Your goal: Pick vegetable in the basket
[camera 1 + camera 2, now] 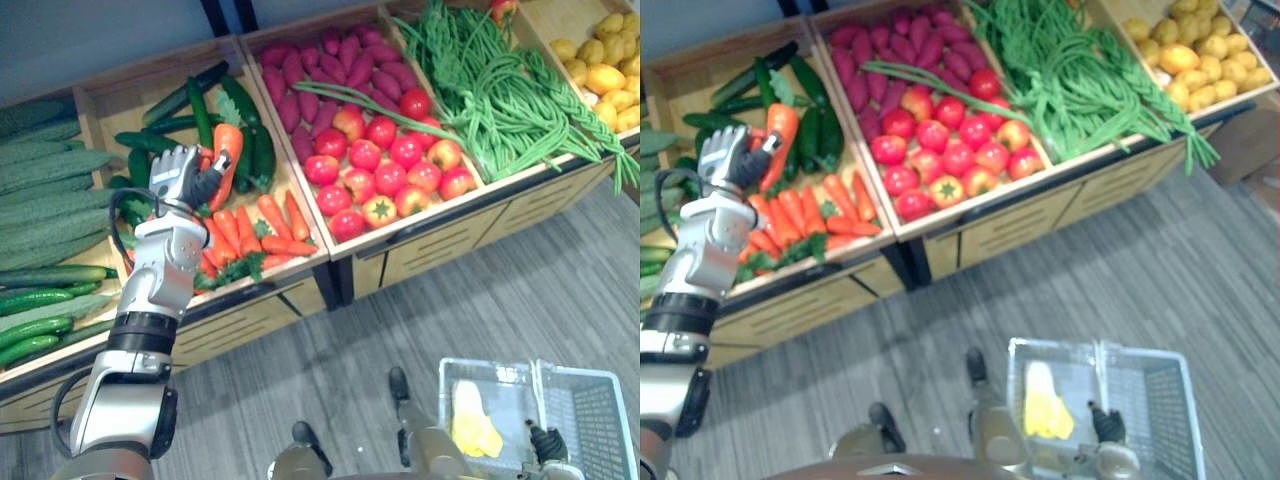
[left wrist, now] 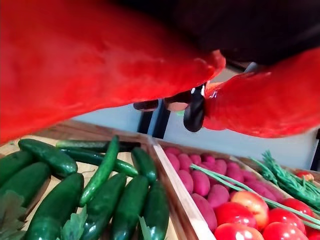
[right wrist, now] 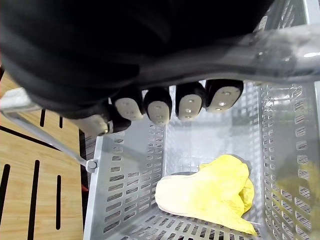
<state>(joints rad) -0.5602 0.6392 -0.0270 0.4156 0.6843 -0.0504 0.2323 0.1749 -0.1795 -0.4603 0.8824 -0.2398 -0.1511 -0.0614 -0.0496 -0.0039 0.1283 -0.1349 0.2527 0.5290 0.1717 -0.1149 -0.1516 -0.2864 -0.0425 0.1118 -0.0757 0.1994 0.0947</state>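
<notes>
My left hand is raised over the carrot bin, shut on an orange carrot with a green top. The carrot fills the near part of the left wrist view, pinched under a dark fingertip. Low on the right, a grey plastic basket hangs over the floor with a yellow item inside. My right hand has its fingers curled round the basket's handle, above the yellow item.
A wooden stand holds bins: loose carrots, dark cucumbers, pale ridged cucumbers, purple sweet potatoes, tomatoes, green beans and yellow produce. Grey plank floor lies in front.
</notes>
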